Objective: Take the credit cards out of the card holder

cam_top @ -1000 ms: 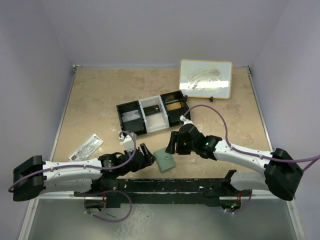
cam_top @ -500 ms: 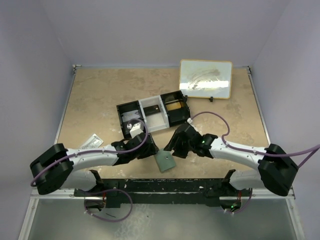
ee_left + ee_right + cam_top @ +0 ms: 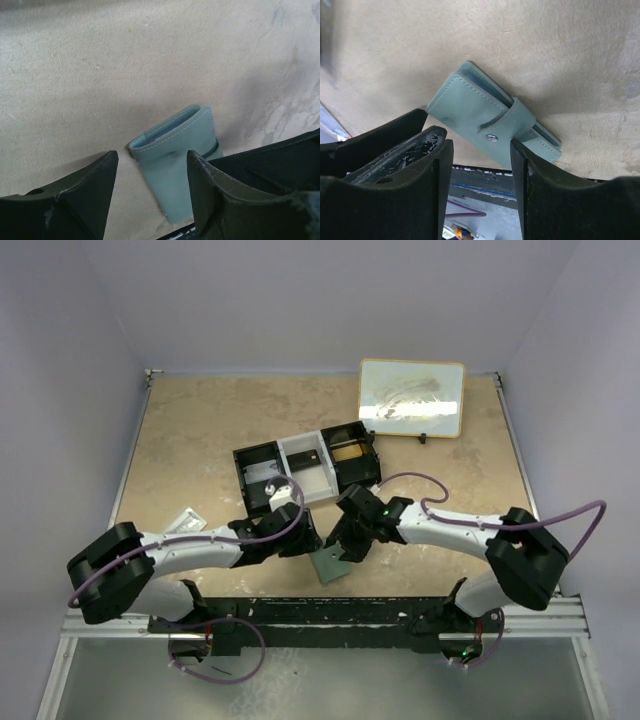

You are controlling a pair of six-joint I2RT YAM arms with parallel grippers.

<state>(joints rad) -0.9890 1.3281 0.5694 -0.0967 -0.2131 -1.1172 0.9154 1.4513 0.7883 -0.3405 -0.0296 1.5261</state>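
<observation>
The card holder, a small grey-green wallet, lies folded and snapped shut near the table's front edge. In the left wrist view the card holder sits between and just beyond the tips of my left gripper, which is open. My right gripper is open too, its tips on either side of the strap and snap of the card holder. From above, my left gripper is at the wallet's left and my right gripper at its upper right. No credit cards show; only dark edges inside the fold.
A black-and-white three-compartment tray stands just behind both grippers. A clear packet lies at the left behind the left arm. A framed whiteboard leans at the back right. The table's front rail is close below the wallet.
Both grippers have moved in toward the wallet from left and right and now flank it. Their jaws have narrowed somewhat. The wallet itself stays in place.
</observation>
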